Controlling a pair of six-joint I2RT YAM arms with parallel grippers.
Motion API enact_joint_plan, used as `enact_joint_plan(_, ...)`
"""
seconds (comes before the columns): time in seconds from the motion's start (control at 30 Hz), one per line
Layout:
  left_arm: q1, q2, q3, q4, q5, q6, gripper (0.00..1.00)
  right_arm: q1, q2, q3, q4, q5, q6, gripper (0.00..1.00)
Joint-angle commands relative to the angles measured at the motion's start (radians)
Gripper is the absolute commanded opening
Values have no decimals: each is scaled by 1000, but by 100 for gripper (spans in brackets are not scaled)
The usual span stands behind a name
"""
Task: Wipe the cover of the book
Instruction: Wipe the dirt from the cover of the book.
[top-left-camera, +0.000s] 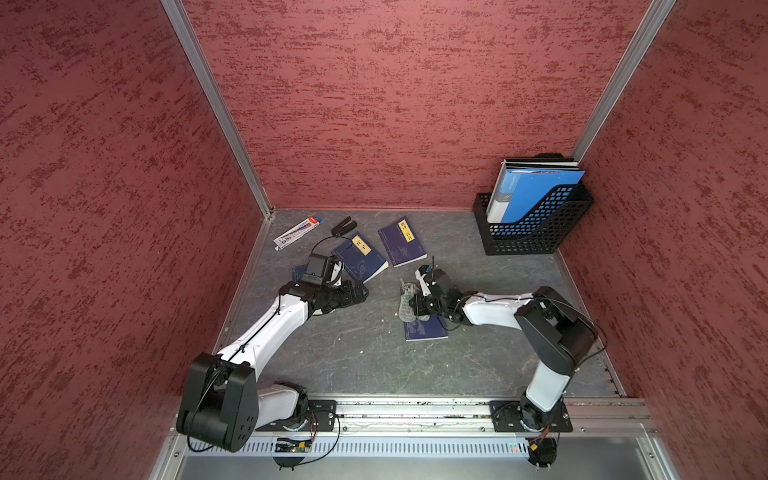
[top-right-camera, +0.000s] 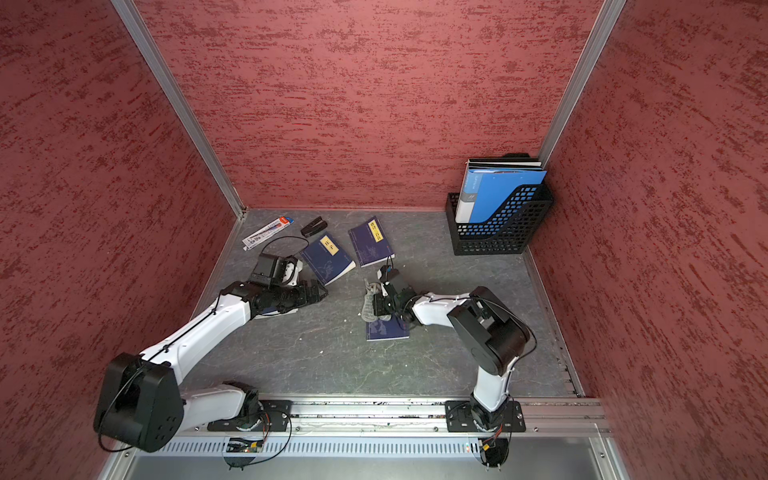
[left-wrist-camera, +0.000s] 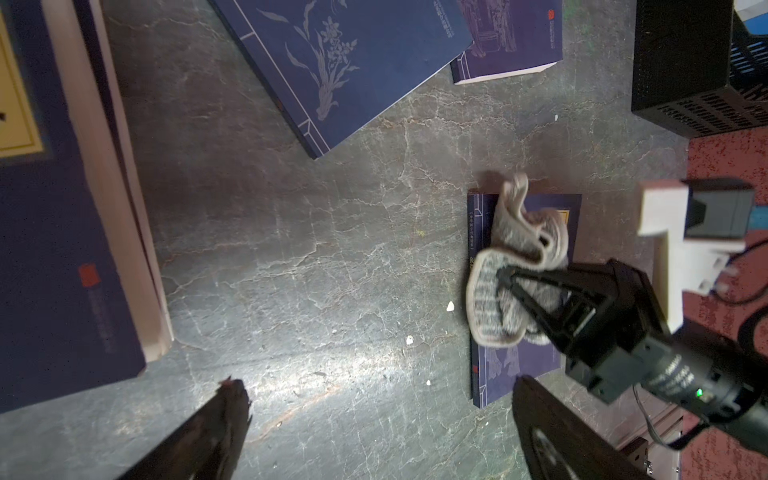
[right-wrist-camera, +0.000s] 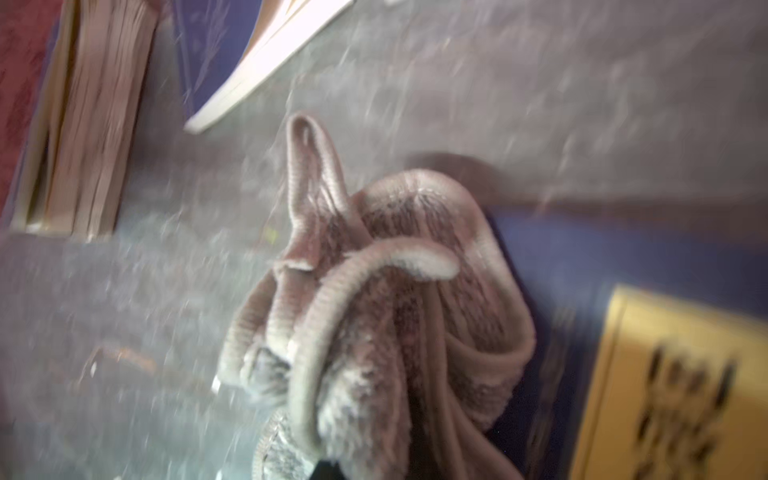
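Left arm (top-left-camera: 266, 332): elbow closest to the lens, stretched over the table (top-left-camera: 353, 361) toward its far left.
Left gripper (left-wrist-camera: 378, 386): fingers spread wide, nothing between them, above bare table.
Right gripper (left-wrist-camera: 509, 276): jaws pressed together, pinching the cloth (left-wrist-camera: 515, 232).
Cloth: grey, bunched, draped over the far end of the book (top-left-camera: 426, 330).
Book: dark blue, flat on the table right of centre, under the right gripper; its yellow label shows beside the cloth in the right wrist view.
Other books (top-left-camera: 402, 243): three, flat, two of them near the back wall.
Rack (top-left-camera: 536, 232): black mesh, far right corner, holding blue folders (top-left-camera: 536, 191) upright.
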Motion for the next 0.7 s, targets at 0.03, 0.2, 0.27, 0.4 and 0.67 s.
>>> enact_joint_plan(0.03,0,-26,11,-4,-5,1,100,-15,120,79,-197,61,-98,9)
enact_joint_plan(0.2,-10,-28,8,4,-4,-7,100,-16,120,86,-199,51,-96,9)
enact_joint_plan(0.27,-12,-27,7,5,-5,-6,100,-15,80,30,-192,42,-79,9)
enact_joint_plan(0.4,-13,-19,11,6,-4,-1,100,4,-36,-127,-191,35,-15,9)
enact_joint_plan(0.67,-18,16,33,18,9,8,100,101,-288,-401,-260,59,216,9)
